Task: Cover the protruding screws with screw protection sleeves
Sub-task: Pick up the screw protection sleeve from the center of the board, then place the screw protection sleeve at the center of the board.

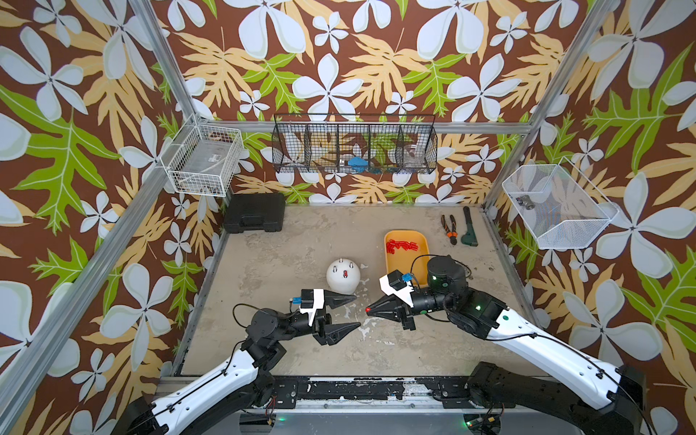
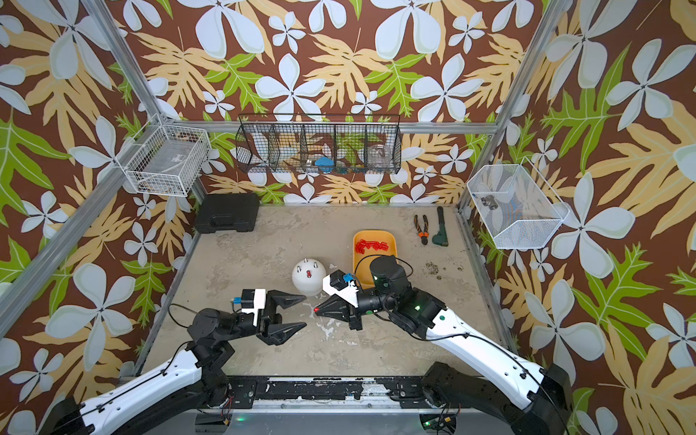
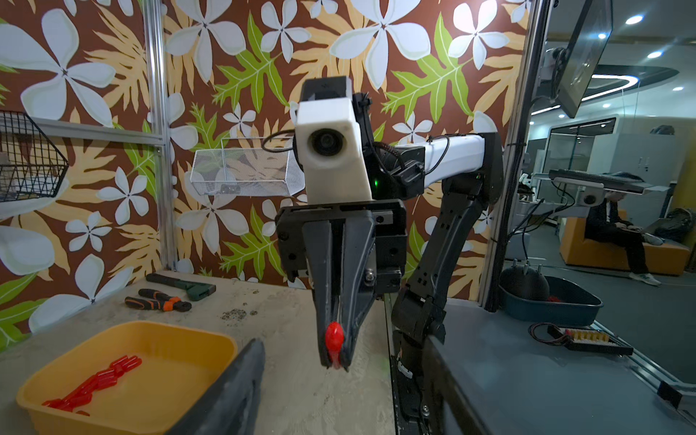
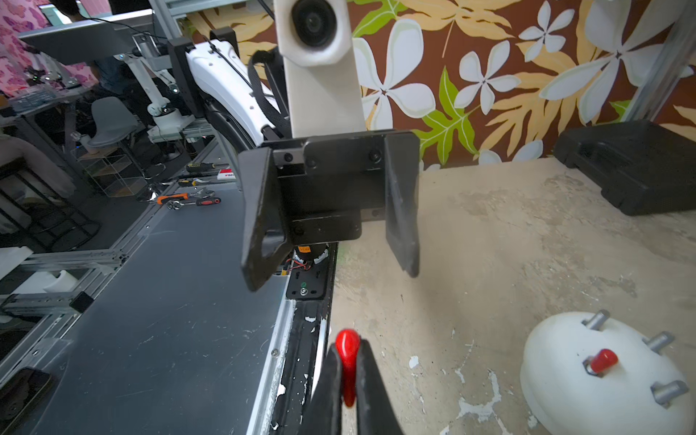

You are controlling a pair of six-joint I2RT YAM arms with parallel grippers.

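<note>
A white dome (image 1: 341, 288) (image 4: 587, 395) stands mid-table with protruding screws; three are bare (image 4: 659, 341) and one wears a red sleeve (image 1: 345, 273) (image 4: 602, 359). My right gripper (image 1: 369, 309) (image 4: 348, 361) is shut on one screw protection sleeve (image 4: 347, 348) (image 3: 334, 339), held at its tips in front of the dome. My left gripper (image 1: 356, 312) (image 4: 333, 277) faces it tip to tip, open and holding nothing. More red sleeves (image 1: 402, 246) (image 3: 94, 384) lie in a yellow tray (image 1: 423, 241) behind the right arm.
Orange-handled pliers (image 1: 449, 229) and a green-handled tool (image 1: 469, 229) lie at the back right. A black case (image 1: 254, 212) sits in the back left corner. Wire baskets hang on the left (image 1: 201, 162), rear (image 1: 354, 145) and right (image 1: 557, 207) walls.
</note>
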